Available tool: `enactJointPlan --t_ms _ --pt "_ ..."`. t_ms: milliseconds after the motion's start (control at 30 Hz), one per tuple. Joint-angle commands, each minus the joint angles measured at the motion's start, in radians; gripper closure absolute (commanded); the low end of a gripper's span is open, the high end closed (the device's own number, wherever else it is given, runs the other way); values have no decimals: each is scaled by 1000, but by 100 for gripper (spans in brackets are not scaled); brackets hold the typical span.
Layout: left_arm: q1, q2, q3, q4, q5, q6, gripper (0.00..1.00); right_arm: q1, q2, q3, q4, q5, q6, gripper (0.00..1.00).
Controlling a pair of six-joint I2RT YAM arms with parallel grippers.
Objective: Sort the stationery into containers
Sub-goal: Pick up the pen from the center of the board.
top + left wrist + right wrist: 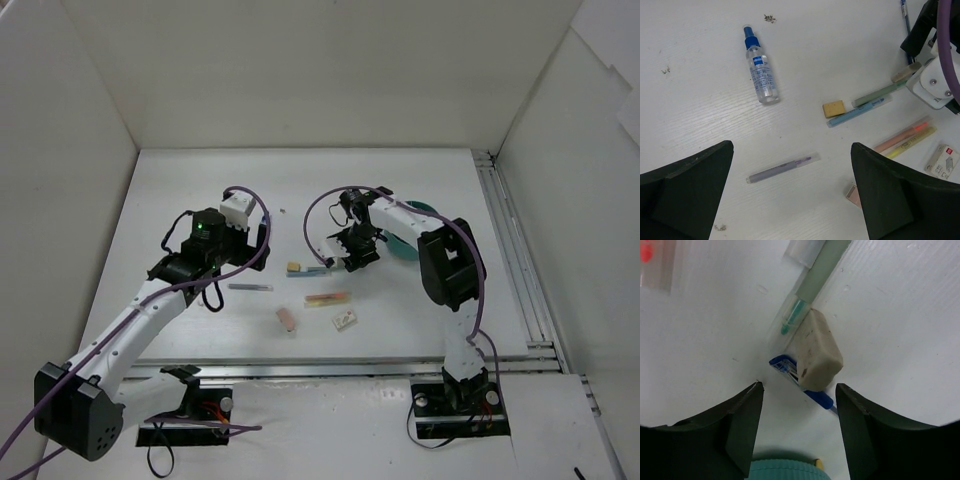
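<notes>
From where I stand, the white table, faintly grained, carries everything. Toward its right side the round teal bowl sits mostly hidden behind the right arm, and its ribbed plastic rim shows at the bottom of the right wrist view. The left gripper hangs above the table, its matte black fingers spread wide with nothing between them. The right gripper is low, its jaws apart either side of one end of an off-white eraser and not clamped on it. The rest of the stationery lies loose between the arms. There is a clear spray bottle with a blue cap on its side, a highlighter pack in clear film, and a grey pen, sleeved and alone. A green pen lies beside a light-blue pen, with a boxy tan block just at the latter's tip. The smudged, rounded eraser rests across a dark blue pen.
</notes>
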Motion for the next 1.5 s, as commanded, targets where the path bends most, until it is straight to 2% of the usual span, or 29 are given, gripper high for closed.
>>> enactJointPlan --t_ms 0,100,167,200,833,1067,1267,1333,1367,1433,1467 --pt "6 14 22 26 -28 0 0 -11 5 27 -4 -34 -8 45" --pt "6 24 28 23 -34 -1 0 -21 21 22 22 -49 3 58" --pt "6 25 26 24 -38 -1 0 -22 27 16 42 -55 7 60" --pt "6 27 26 26 -41 -1 0 -28 32 11 47 -51 8 65" --pt "6 44 36 35 -84 10 0 -39 61 62 134 -97 52 100" --pt "6 27 36 50 -72 0 0 -41 13 177 137 -253 216 100" --pt "6 -35 14 47 -98 -24 0 -57 -91 235 196 -524 443 100" --pt "6 -64 8 47 -116 -35 0 -59 -154 188 315 -537 526 100" --pt "6 -71 3 49 -153 -44 0 -57 -178 159 376 -520 640 100" --pt "6 -93 2 41 -181 -75 0 -53 -261 23 658 -473 780 100" --pt "6 -96 3 38 -181 -82 0 -53 -296 -37 943 -383 954 100"
